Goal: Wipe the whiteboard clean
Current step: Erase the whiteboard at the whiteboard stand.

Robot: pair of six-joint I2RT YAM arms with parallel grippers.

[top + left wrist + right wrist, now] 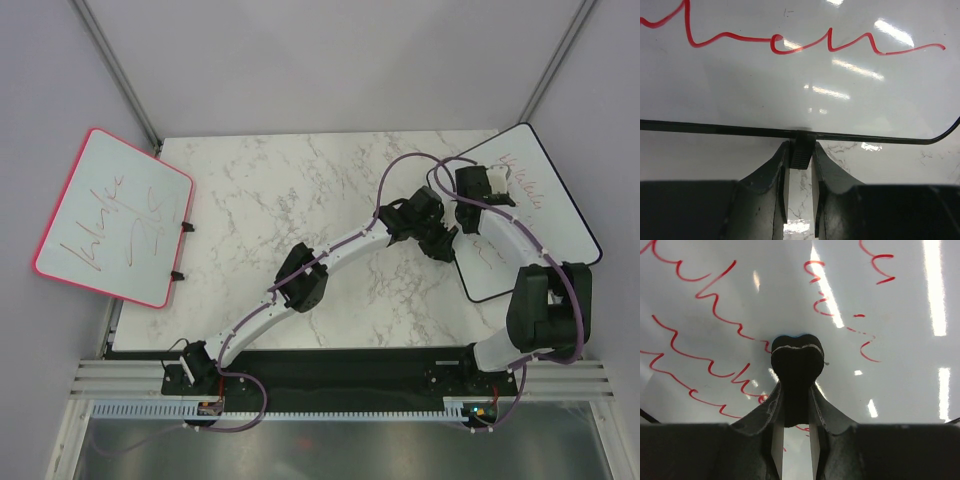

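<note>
The whiteboard (pixel 560 225) lies at the table's right end, its red handwriting largely unwiped. The left gripper (pixel 801 146) pinches a black tab (pixel 803 135) on its frame, apparently to steady it, while the right gripper (pixel 796 390) clamps a black eraser (pixel 796 357) above the face. Beneath is a marble table (pixel 300 190) — around it, plain grey walls (pixel 330 60).

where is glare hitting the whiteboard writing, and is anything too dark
right wrist: long glare streaks cross the whiteboard, one bleaching the red writing at top centre; the eraser is a dark silhouette. left wrist: smaller glare patches, one on the writing. top external: evenly lit, writing small.
</note>
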